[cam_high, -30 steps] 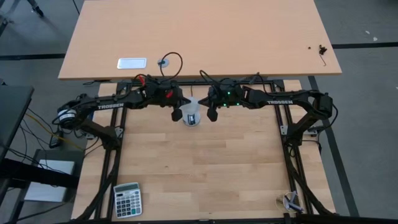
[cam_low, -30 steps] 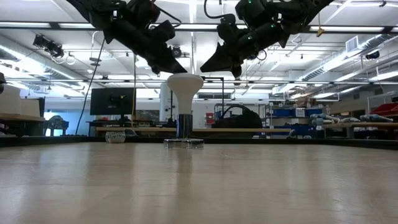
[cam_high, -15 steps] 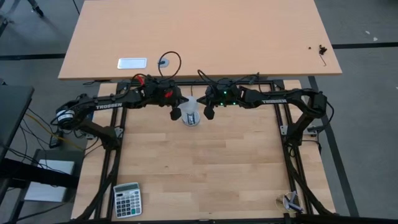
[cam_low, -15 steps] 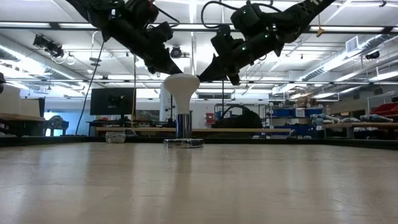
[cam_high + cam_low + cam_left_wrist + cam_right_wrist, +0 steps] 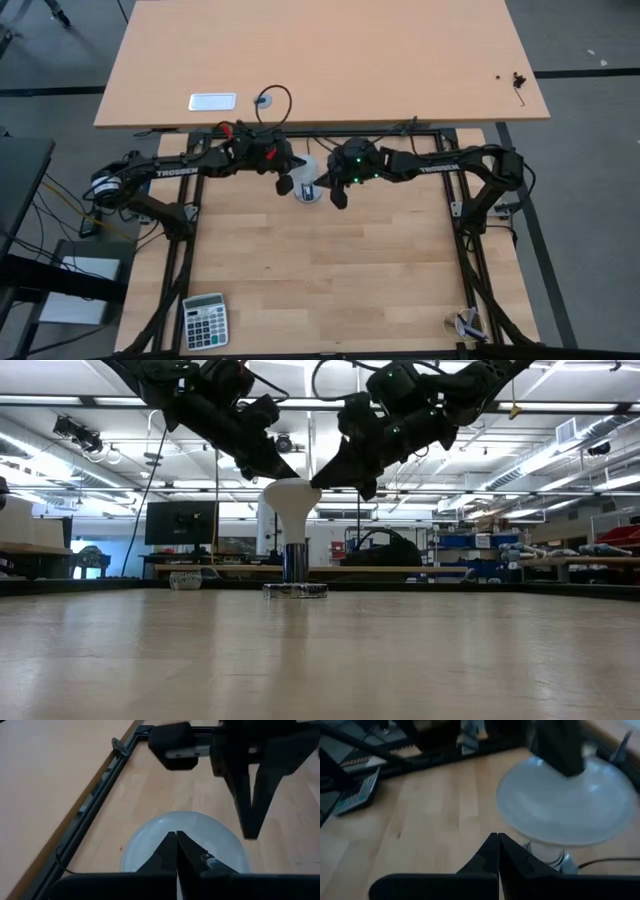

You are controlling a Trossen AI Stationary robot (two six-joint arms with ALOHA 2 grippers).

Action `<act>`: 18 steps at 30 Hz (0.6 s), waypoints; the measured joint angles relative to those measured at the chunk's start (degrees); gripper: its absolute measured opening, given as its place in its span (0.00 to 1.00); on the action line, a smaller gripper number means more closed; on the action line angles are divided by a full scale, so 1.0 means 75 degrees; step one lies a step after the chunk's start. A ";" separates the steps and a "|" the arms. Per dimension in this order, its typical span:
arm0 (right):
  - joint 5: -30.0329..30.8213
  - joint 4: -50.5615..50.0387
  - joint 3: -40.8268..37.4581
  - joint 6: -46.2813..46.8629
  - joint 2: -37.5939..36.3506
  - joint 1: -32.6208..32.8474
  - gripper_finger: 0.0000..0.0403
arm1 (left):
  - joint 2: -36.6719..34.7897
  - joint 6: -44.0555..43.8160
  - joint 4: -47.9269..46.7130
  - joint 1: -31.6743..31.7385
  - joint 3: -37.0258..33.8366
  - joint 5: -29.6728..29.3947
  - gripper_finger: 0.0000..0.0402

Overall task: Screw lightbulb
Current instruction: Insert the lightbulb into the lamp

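The lightbulb stands upright in its socket near the desk's 12 o'clock edge, long axis vertical, dome up, screw base down. Both jaws are fully closed and hold nothing: left gripper at its 9 o'clock, right gripper at 3 o'clock. Probably between turns; the jaws stay shut beside the dome.

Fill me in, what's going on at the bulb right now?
The lightbulb stands upright, base down in the socket near the table's back edge. Both arms are bunched over it. The left gripper is shut, its tip at the dome's top on one side. The right gripper is also shut, at the dome's rim on the other side. Neither is clamped around the bulb.
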 joint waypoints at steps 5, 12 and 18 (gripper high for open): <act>0.0842 0.0072 0.0009 -0.0183 -0.0329 -0.0093 0.02 | -0.0001 -0.0009 -0.0002 0.0007 -0.0003 0.0046 0.00; 0.1311 0.0073 0.0015 -0.0108 -0.0210 -0.0446 0.02 | -0.0003 -0.0009 0.0001 0.0007 -0.0003 0.0093 0.00; 0.1085 0.0107 0.0015 -0.0039 -0.0094 -0.0315 0.02 | -0.0011 -0.0006 -0.0032 0.0007 -0.0011 0.0119 0.00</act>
